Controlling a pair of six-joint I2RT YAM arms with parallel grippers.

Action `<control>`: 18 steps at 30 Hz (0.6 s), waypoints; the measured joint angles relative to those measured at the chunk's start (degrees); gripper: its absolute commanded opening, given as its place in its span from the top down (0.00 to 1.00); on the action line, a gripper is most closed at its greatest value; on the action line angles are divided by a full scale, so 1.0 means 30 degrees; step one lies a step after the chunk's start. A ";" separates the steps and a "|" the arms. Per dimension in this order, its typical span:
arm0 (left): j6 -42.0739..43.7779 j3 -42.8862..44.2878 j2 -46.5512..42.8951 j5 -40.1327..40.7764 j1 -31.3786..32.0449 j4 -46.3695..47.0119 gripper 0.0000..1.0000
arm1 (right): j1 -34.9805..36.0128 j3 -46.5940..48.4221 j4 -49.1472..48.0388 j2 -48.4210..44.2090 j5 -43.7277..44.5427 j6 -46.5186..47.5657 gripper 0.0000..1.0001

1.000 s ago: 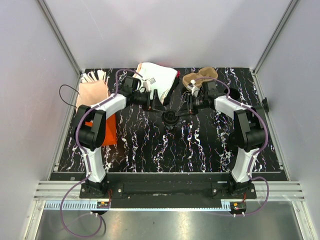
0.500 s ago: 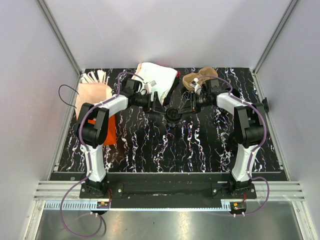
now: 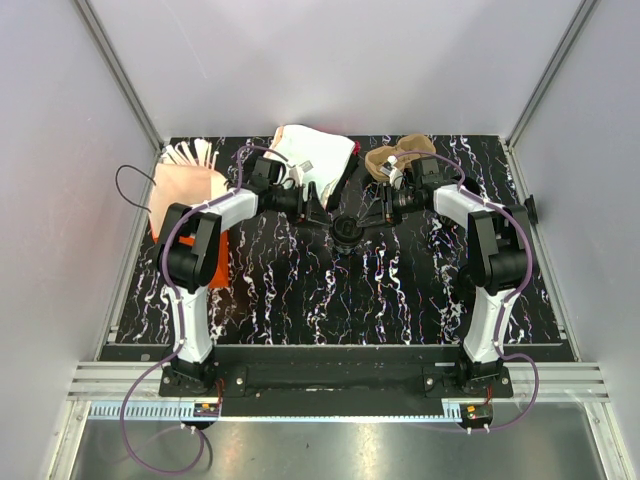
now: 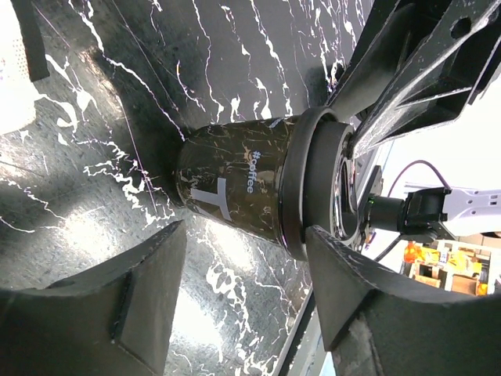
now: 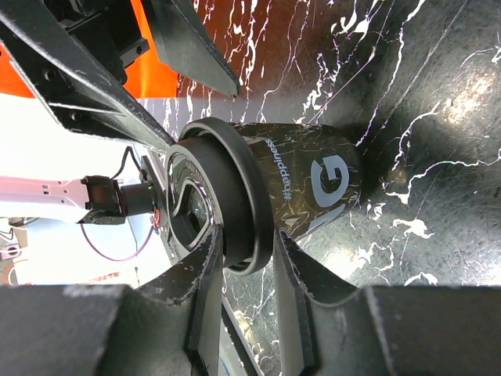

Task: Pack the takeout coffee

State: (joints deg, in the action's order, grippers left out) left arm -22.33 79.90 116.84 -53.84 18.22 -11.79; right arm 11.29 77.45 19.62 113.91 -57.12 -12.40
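Vs earlier: left gripper (image 3: 318, 214) narrower, jaws still apart around takeout coffee (image 3: 346, 231); right gripper (image 5: 243, 258) stays pinched on its lid rim.

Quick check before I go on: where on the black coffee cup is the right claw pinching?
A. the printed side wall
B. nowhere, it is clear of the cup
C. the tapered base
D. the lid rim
D: in the right wrist view the right claw has one finger on each side of the thick lid rim of the coffee cup, with the printed wall and base left free.
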 measured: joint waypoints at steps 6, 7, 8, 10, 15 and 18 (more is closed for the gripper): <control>-0.0036 0.0255 0.0007 -0.0036 0.0168 -0.0109 0.57 | -0.0015 0.0000 0.0000 0.0000 0.0015 0.0007 0.83; -0.0007 0.0277 0.0007 -0.0036 0.0204 -0.0117 0.57 | -0.0022 0.0000 0.0000 0.0000 0.0015 0.0015 0.83; 0.0007 0.0284 0.0007 0.0000 0.0255 -0.0146 0.57 | -0.0029 0.0000 0.0000 0.0000 0.0029 0.0015 0.83; 0.0007 0.0284 0.0007 0.0022 0.0291 -0.0189 0.57 | -0.0029 0.0000 0.0000 0.0000 0.0058 0.0036 0.83; 0.0007 0.0284 0.0007 0.0051 0.0437 -0.0189 0.59 | -0.0036 0.0000 0.0000 0.0000 0.0095 0.0073 0.84; 0.0000 0.0284 0.0007 0.0131 0.0517 -0.0189 0.68 | -0.0036 0.0000 -0.0007 0.0000 0.0146 0.0080 0.85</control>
State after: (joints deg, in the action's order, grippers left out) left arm -22.33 80.75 116.86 -53.45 19.77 -12.36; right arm 11.18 77.45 19.59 113.91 -56.69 -12.16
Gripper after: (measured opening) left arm 0.408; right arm 0.327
